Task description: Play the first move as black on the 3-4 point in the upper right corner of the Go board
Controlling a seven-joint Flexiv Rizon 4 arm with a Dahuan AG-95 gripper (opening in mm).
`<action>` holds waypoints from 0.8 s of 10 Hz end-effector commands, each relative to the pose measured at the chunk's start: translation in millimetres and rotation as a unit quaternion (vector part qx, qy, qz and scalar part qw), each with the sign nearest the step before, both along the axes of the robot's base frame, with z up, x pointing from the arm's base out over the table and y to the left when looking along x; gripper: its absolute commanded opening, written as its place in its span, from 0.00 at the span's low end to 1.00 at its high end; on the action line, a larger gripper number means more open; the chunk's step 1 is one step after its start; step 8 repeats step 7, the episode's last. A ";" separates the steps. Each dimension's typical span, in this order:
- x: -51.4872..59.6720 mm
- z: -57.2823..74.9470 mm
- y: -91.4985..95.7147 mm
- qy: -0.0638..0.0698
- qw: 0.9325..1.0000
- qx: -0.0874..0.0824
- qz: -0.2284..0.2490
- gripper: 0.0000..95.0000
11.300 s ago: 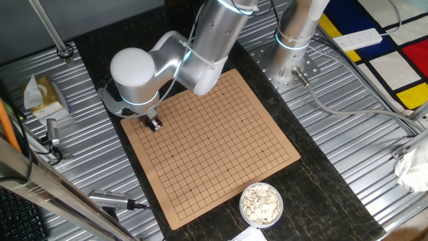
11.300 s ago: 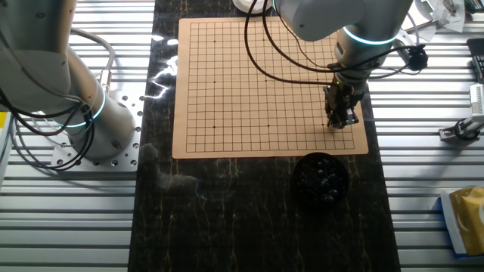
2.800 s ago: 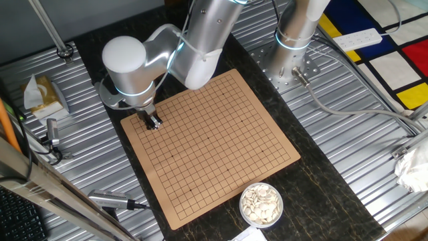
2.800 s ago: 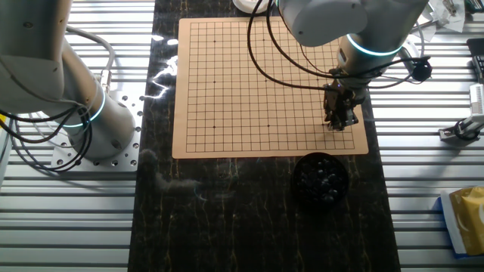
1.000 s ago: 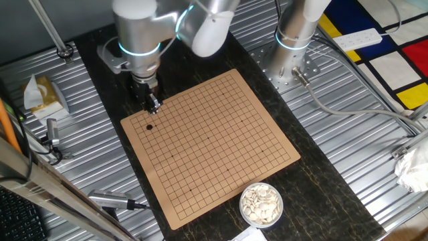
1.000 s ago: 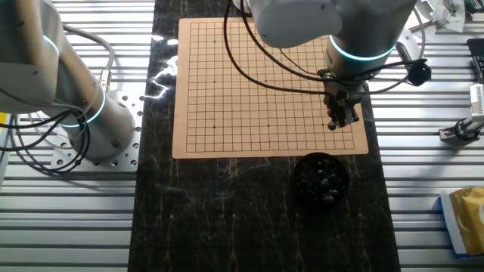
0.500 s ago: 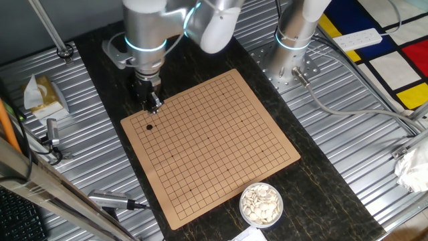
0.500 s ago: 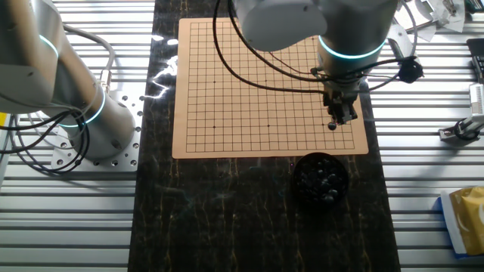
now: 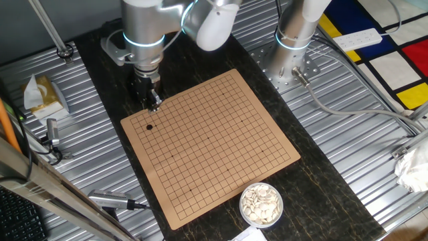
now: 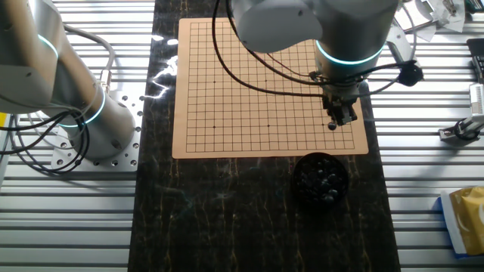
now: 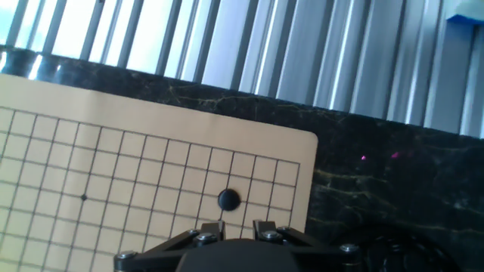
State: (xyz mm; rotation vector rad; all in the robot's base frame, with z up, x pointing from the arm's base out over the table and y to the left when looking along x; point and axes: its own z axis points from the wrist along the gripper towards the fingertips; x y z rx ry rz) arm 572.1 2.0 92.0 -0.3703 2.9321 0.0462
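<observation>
A black stone is sitting on a crossing near the Go board corner, lower middle of the hand view. The pincer is hovering just above it, empty; its fingers are slightly spread.

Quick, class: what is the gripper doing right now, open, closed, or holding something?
Gripper: holding nothing; it hangs above the board, apart from the black stone lying on the grid. Its jaws are slightly open.
</observation>
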 end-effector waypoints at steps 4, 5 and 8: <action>-3.8 1.4 -2.3 0.015 1.000 0.014 -0.013 0.20; -4.2 1.8 -2.8 0.014 0.999 0.027 -0.013 0.20; -4.4 1.8 -3.0 0.018 0.999 0.032 -0.019 0.20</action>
